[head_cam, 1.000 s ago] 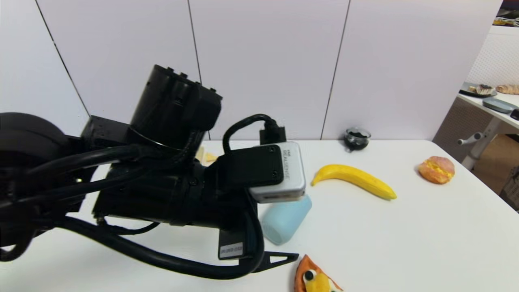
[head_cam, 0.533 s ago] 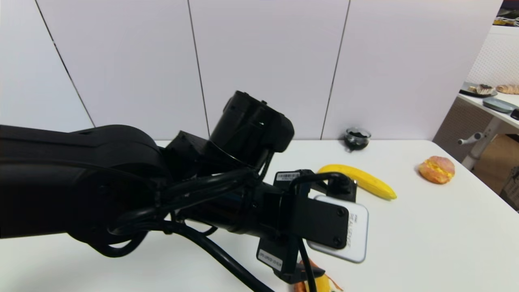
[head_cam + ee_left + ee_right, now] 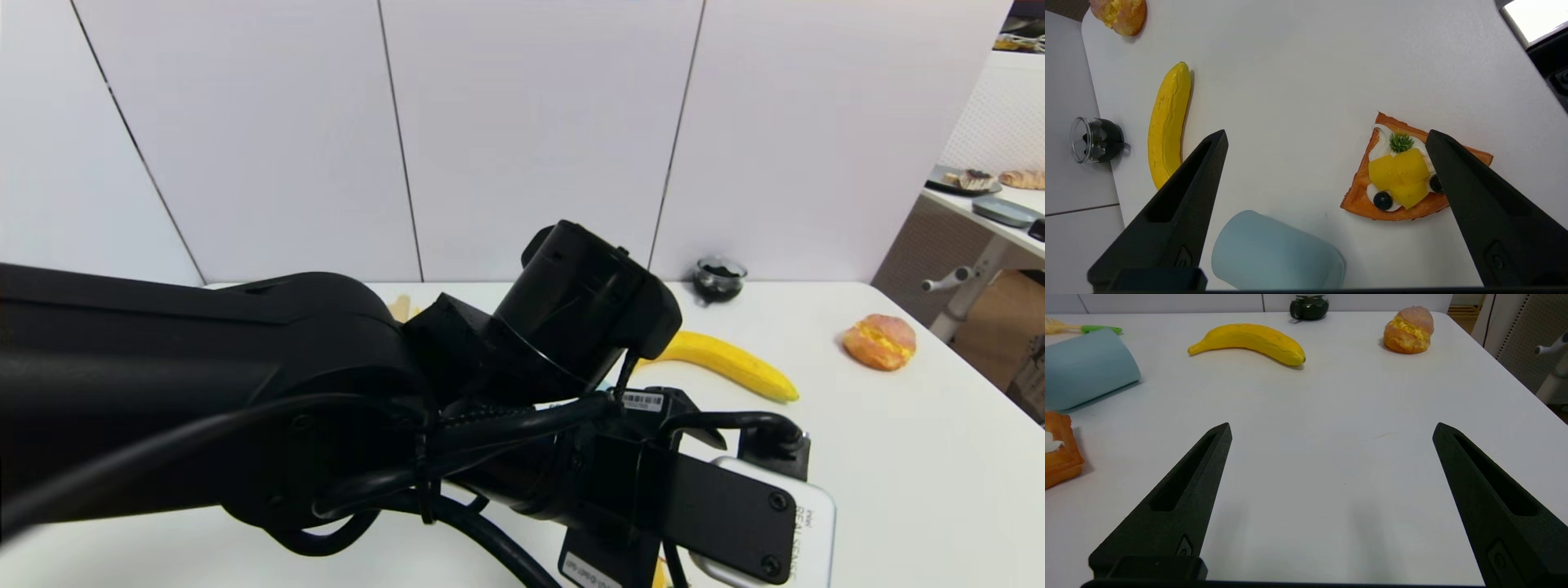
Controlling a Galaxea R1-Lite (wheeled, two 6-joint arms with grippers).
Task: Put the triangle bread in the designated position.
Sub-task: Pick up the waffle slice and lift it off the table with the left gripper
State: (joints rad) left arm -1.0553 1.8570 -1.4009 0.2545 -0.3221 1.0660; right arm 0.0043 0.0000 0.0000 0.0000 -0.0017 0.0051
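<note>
Head view: the black left arm (image 3: 326, 425) fills the foreground over the white tabletop (image 3: 898, 457), hiding the bread.

Left wrist view: the left gripper (image 3: 1327, 139), 2 fingers spread wide, hovers over the orange-brown triangle bread (image 3: 1404, 171), which lies flat beside a pale blue cup (image 3: 1278, 253), one corner pointing away from it.

Right wrist view: the right gripper (image 3: 1331, 428), fingers released and empty, sits low over bare tabletop.

The triangle bread (image 3: 1404, 171) is a small orange-brown wedge with a raised, darker crust along its edges. It lies flat on the white table, topping side up. On it sit chunky yellow fruit pieces over dabs of white cream, two dark round berries near one edge and a small green sprig near the opposite corner. It looks whole. From the right wrist view only one crusted corner of it (image 3: 1059, 451) shows, with a bit of cream. The bare white tabletop (image 3: 1331, 428) stretches out beside it, unmarked.
</note>
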